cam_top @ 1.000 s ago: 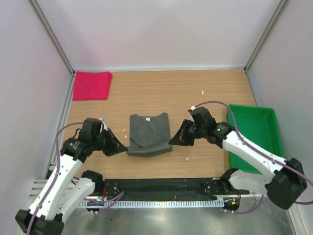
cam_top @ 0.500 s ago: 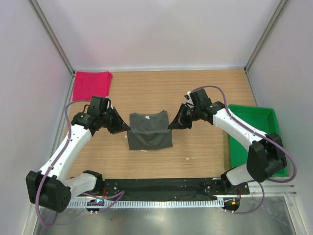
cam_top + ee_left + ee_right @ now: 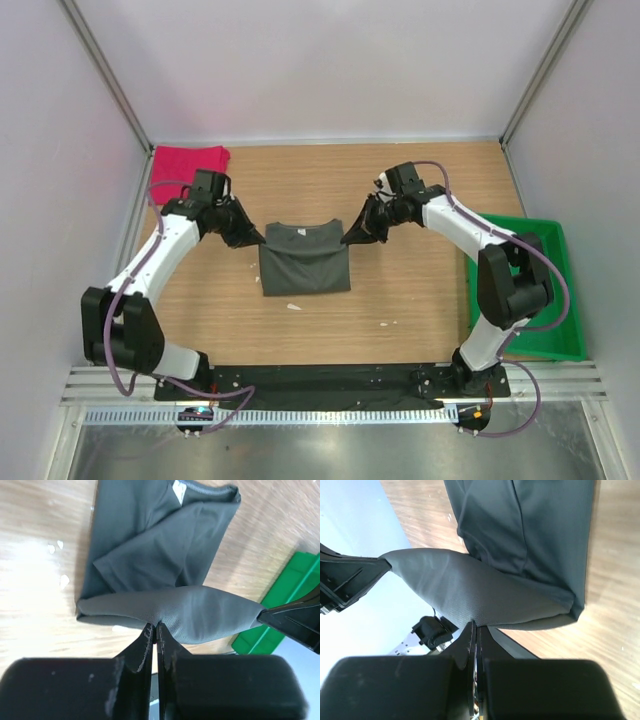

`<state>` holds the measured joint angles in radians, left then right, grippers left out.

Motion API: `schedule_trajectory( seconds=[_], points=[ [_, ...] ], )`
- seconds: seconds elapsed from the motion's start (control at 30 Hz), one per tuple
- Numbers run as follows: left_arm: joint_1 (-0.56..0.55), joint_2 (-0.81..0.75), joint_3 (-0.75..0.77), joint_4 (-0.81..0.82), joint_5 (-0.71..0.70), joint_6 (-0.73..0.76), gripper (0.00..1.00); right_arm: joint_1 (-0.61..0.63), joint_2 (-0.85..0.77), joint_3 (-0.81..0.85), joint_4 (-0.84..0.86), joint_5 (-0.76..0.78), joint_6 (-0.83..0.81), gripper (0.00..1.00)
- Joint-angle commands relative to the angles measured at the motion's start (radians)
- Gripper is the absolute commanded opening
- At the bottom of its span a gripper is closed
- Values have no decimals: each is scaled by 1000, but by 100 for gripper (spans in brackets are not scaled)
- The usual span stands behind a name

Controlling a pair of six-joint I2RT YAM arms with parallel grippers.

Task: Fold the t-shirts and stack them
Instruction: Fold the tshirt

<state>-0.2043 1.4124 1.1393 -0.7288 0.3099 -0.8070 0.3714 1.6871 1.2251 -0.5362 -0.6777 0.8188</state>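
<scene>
The folded dark grey-olive cloth t-shirt [image 3: 305,265] lies on the brown wooden table [image 3: 420,290]. Behind it, far left, lies the folded pinkish-red cloth t-shirt [image 3: 188,170]; well to its right, the green plastic tray [image 3: 552,275]. The left gripper [image 3: 258,238] and right gripper [image 3: 348,238] pinch the corners of the grey t-shirt's near hem

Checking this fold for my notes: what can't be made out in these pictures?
- Red t-shirt: near part hidden by the left arm, top view.
- Green tray: left side covered by the right arm, top view.
- Grey t-shirt collar label: too small to read, left wrist view.
</scene>
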Motion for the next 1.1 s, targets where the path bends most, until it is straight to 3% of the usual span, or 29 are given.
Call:
schedule_trajectory(
  seconds=[0.0, 0.13, 0.23, 0.27, 0.33, 0.37, 0.4, 0.43, 0.5, 0.57, 0.6, 0.77, 1.07],
  points=[
    [23, 68, 68, 63, 1, 40, 5, -18, 54, 106, 31, -48, -18, 1],
    [43, 182, 126, 113, -32, 81, 6, -61, 195, 165, 143, -48, 3, 5],
    [66, 338, 189, 191, -104, 118, 19, -106, 333, 264, 252, -69, 29, 14],
    [71, 386, 262, 200, -100, 143, 20, -117, 423, 302, 248, -45, 10, 19],
    [82, 477, 356, 166, -82, 182, 36, -143, 491, 427, 242, -83, -9, 33],
    [83, 517, 416, 135, -71, 227, 41, -156, 499, 462, 239, -83, -9, 34],
    [80, 505, 457, 120, -116, 247, 48, -161, 488, 512, 223, -62, -47, 39],
    [80, 482, 452, 117, -156, 264, 50, -166, 481, 536, 161, -33, -61, 46],
    [97, 387, 403, 127, -201, 281, 54, -167, 442, 548, 105, -22, -96, 50],
    [106, 334, 363, 166, -145, 292, 59, -157, 398, 504, 74, 6, -190, 54],
    [109, 300, 317, 186, -41, 328, 63, -141, 351, 441, 88, 3, -217, 55],
    [106, 310, 192, 265, 121, 400, 64, -95, 368, 441, -11, 35, -486, 57],
    [49, 424, 151, 336, 75, 416, 52, -37, 454, 496, -80, 168, -586, 49]
  ],
)
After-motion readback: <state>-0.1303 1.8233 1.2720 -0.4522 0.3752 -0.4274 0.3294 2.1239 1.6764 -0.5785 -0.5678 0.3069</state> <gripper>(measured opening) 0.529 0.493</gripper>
